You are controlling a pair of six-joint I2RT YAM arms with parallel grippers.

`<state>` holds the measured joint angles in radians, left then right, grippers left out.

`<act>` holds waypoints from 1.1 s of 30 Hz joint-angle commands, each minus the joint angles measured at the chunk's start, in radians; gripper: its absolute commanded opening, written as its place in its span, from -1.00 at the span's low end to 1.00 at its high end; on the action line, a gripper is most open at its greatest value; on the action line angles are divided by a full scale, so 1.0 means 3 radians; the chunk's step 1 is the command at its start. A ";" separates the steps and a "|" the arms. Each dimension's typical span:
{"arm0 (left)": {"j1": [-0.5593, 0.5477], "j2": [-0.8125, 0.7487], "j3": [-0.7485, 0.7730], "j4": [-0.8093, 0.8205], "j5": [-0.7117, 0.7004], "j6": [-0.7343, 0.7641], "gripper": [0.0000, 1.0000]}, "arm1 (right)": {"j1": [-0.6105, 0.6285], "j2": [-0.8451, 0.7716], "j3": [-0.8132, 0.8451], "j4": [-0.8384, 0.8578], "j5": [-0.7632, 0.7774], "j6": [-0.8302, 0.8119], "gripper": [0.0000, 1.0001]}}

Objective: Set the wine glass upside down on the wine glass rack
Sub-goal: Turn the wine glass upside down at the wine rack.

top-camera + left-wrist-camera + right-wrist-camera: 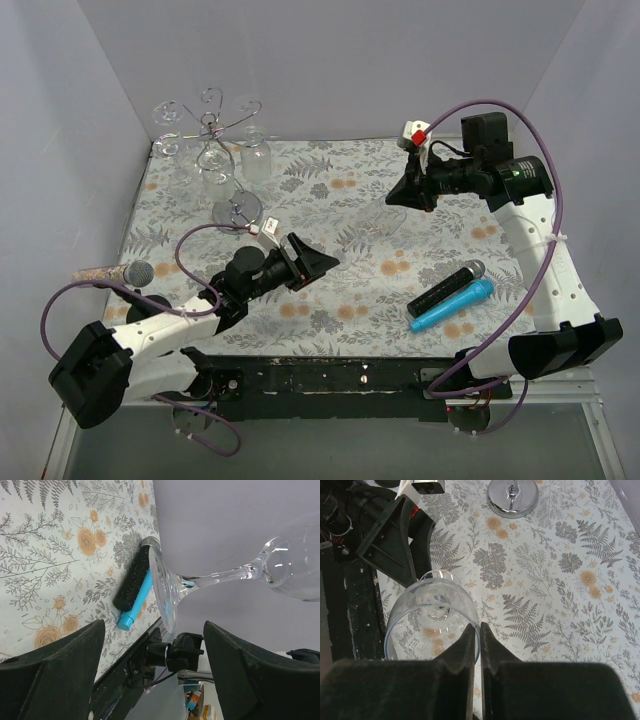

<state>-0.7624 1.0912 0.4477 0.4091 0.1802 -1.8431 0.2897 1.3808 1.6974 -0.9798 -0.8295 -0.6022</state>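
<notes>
Across the whole workspace lies the table (330, 190), covered by a cloth printed with grey ferns and orange flowers.

At the near right corner the right arm (545, 270) rises and bends back over the far right part of the table. At the near left corner the left arm (150, 335) lies low and reaches toward the middle.

Near the far left corner stands the wine glass rack (212, 140). Its round shiny base (512, 497) sits on the cloth, and other clear glasses (256, 160) hang among its curled arms.

Between the two arms, above the middle of the table, the wine glass (383, 222) hangs steeply tilted in the air, well apart from the rack. Its bowl (432, 615) points to the right arm and its foot (162, 587) to the left arm.

The right gripper (476, 630) is pinched together on the rim of the bowl, one finger inside and one outside. The left gripper (153, 627) has its fingers spread wide. The foot of the glass hangs in the gap between them, and I see no contact with either finger.

Toward the near right edge a black microphone (445, 288) and a blue one (452, 305) lie side by side, touching. At the left edge a third microphone (135, 272) lies with its grey head toward the table's middle.
</notes>
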 commanded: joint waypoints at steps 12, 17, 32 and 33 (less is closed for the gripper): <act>-0.0005 0.0121 0.0185 0.0109 -0.0043 -0.0207 0.09 | -0.0050 -0.0128 -0.0023 0.0224 -0.0303 0.0080 -0.97; -0.0005 0.0136 0.0221 0.0073 -0.0054 -0.0197 -0.06 | -0.0045 -0.0134 -0.0049 0.0224 -0.0334 0.0074 -0.97; -0.0005 0.0213 0.0308 -0.0024 -0.0049 -0.0059 -0.69 | -0.0051 -0.0139 -0.0100 0.0219 -0.0400 0.0049 -0.97; -0.0005 0.0213 0.0313 -0.0034 -0.0044 -0.0044 -0.78 | -0.0056 -0.0149 -0.0110 0.0213 -0.0400 0.0049 -0.97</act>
<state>-0.7624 1.1564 0.5087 0.4202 0.1768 -1.8893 0.2806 1.3766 1.6695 -0.9619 -0.8787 -0.6022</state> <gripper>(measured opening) 0.174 0.097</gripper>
